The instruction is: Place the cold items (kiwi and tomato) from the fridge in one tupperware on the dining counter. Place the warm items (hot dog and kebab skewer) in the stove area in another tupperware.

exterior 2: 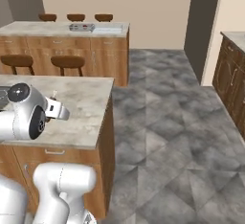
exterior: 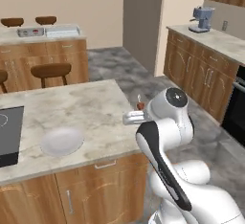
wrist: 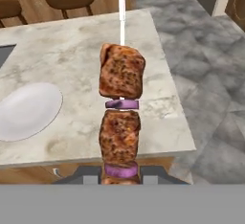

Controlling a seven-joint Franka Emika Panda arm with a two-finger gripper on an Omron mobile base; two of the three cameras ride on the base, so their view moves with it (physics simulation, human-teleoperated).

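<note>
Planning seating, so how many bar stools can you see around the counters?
5: three stools behind the far counter, two between the counters. Others may be hidden.

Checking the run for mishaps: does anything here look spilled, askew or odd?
Nothing spilled. The kebab skewer is clamped in the gripper above the island counter, near an empty white plate.
</note>
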